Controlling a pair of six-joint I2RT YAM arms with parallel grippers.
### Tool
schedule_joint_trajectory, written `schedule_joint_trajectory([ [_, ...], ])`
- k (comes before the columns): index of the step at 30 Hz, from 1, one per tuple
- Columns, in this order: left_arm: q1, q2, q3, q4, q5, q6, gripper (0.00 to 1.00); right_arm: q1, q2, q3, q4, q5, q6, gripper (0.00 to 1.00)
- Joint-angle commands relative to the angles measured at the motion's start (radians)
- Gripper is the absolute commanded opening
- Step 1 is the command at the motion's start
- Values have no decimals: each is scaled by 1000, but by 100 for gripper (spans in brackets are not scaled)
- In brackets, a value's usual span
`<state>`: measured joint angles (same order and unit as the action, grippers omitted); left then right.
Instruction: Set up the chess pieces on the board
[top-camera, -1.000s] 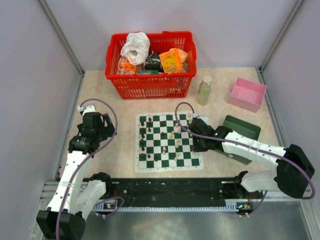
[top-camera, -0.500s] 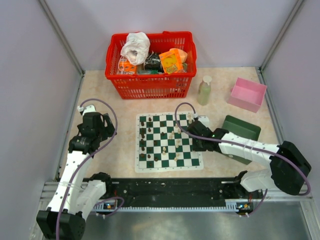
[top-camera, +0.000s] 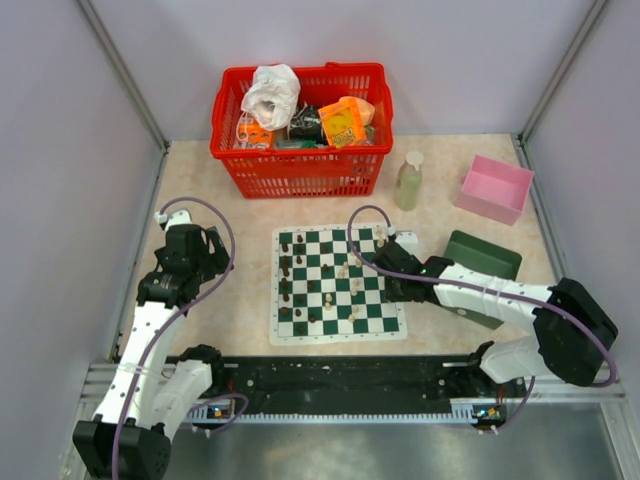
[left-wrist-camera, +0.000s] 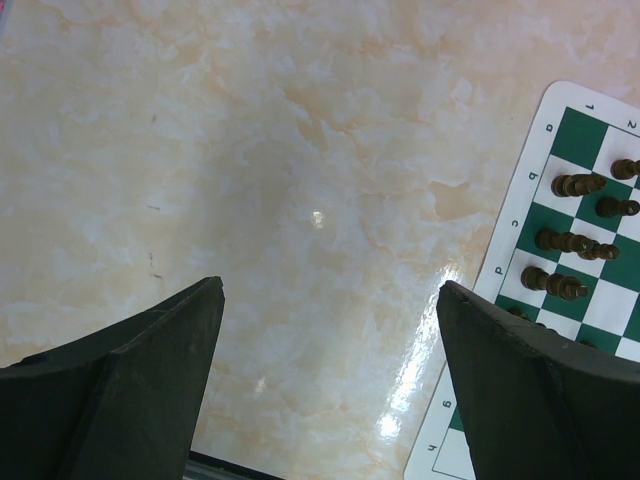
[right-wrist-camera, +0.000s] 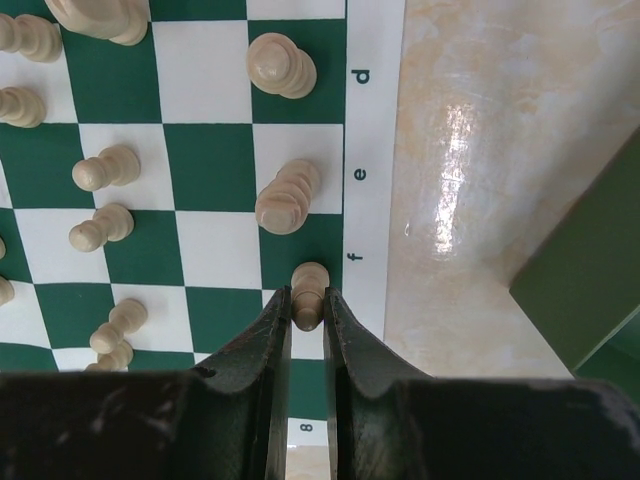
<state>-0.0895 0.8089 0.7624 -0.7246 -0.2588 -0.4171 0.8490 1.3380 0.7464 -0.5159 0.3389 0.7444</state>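
— At the board's right edge, what does the right gripper (right-wrist-camera: 307, 296) have?

— It is clenched on one cream piece (right-wrist-camera: 310, 278), pinching it just under the rounded head. That is in the outermost row of squares of the board (right-wrist-camera: 365, 125), beside the letter f. I cannot tell whether its base rests on the square or hangs above it.

— How will it handle?

— I judge it very light, hard and smooth, so it could twist or slip in a pinch, and it would tip easily. The waist below the head looks like the right hold. The other cream pieces (right-wrist-camera: 285, 195) stand close, so a narrow approach from above suits.

— And the left gripper (left-wrist-camera: 330, 288)?

— Released, jaws wide, holding nothing, over bare worktop (left-wrist-camera: 300, 150) left of the board. Dark brown pieces (left-wrist-camera: 565, 185) line the board's left side.

— Containers?

— Behind the board, a red basket (top-camera: 300, 172) holds a white plastic bag (top-camera: 270, 93), an orange packet (top-camera: 347, 120) and other items I cannot make out. Behind and right of the board stand a bottle (top-camera: 409, 180) with pale contents and a pink box (top-camera: 493, 188) showing only its pink inside. Right of the board, a dark green box (top-camera: 484, 255) lies partly under the right arm, and I cannot see into it.
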Motion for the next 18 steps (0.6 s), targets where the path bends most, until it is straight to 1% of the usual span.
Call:
schedule_joint_trajectory([
  [1, -1, -5, -2, 39, -2, 0, 93, 1, 10, 27, 28, 31, 1, 13],
  [18, -1, -5, -3, 39, -2, 0, 93, 2, 13, 34, 56, 49, 7, 14],
])
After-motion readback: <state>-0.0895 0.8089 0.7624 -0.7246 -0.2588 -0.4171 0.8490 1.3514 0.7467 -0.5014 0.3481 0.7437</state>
